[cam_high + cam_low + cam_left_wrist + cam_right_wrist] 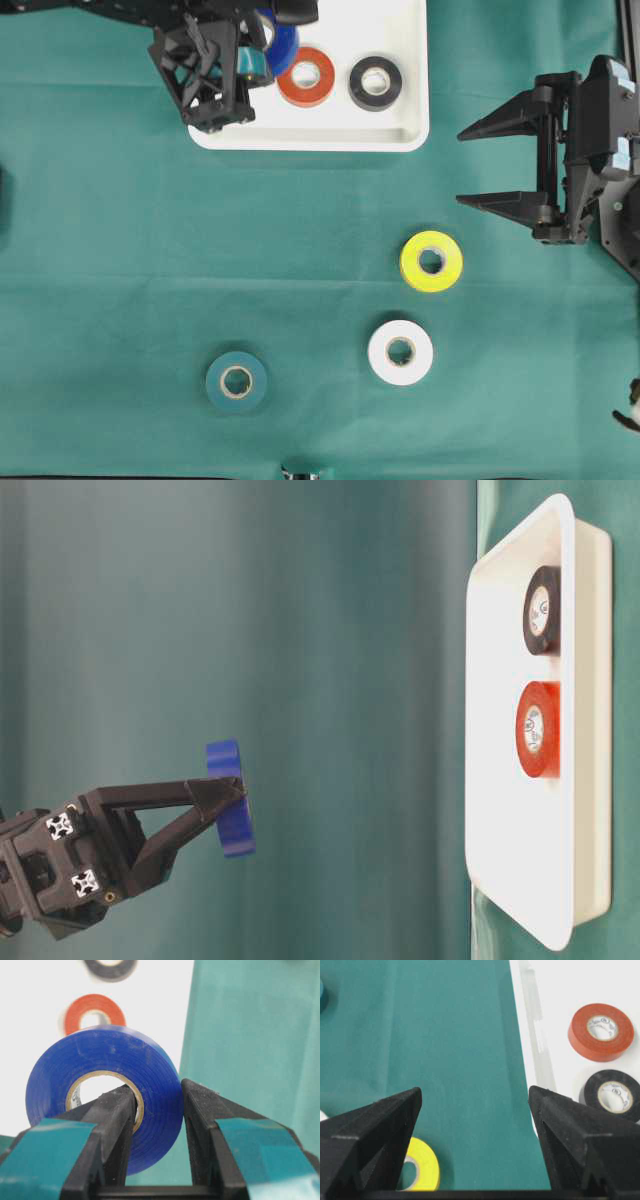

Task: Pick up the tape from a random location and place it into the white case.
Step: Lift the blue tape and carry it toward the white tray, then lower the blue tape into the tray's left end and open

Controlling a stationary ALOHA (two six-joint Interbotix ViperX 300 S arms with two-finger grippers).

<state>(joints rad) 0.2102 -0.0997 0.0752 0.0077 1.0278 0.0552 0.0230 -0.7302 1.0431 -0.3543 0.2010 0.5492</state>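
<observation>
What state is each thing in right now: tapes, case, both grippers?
Blue tape: clamped on edge in left gripper, above the case.
Red tape: flat in white case.
Black tape: flat in case.
Yellow tape, white tape, teal tape: flat on cloth.
Right gripper: open, empty.

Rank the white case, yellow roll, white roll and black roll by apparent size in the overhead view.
1. white case, by far the largest, though partly cut off at the top edge.
2. yellow roll and white roll: look about alike, not ranked.
3. black roll, slightly smaller.
</observation>
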